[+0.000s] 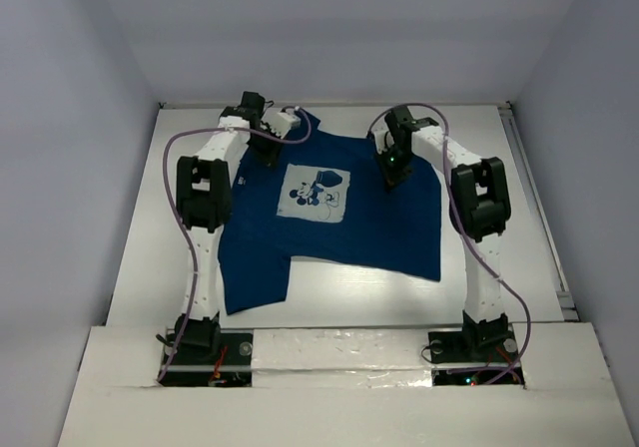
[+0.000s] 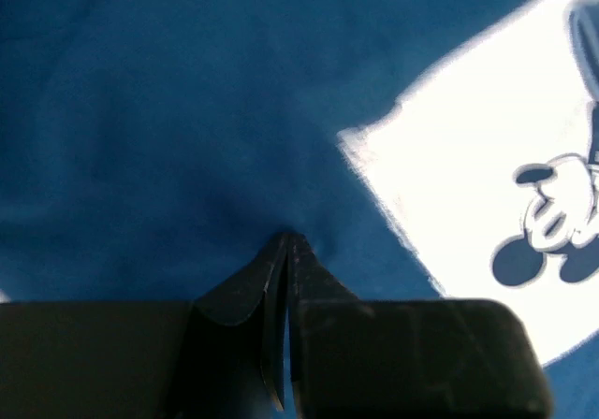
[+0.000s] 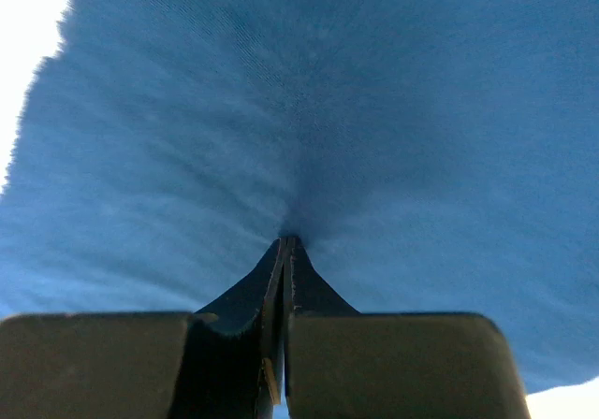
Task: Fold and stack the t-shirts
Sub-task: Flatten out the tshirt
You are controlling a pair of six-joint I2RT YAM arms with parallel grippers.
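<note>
**Fingers pinched on the shirt's far half, both sides of the print**

Left fingers [image 2: 245, 293] are clenched tip to tip, and the navy shirt [image 1: 384, 237] puckers into a small dimple right at their point, so they seem to have nipped a fold of cloth. Right fingers [image 3: 241, 293] are the same: closed, with the fabric drawn in creases toward the tips.

From above, the shirt lies spread chest-up on the tabletop [image 1: 524, 252], its long axis running from left to right. The left gripper [image 1: 266, 146] sits on the far-left part, near the far-left corner. The right gripper [image 1: 391, 168] is on the far-right part, slightly nearer the bases. The white print [image 1: 313, 190] lies between them. Each arm holds its own side, so neither has to cross.

Nearly all the cloth lies on the near side of the fingers. I judge the coming move to be a pull or fold toward the near edge, with both pinches travelling together to keep the span taut.

Room is tight behind, with the far edge just beyond the grippers. A bare strip is open between the ragged near side and the bases, and more toward the right edge. The left arm's links overhang the shirt's left side.
</note>
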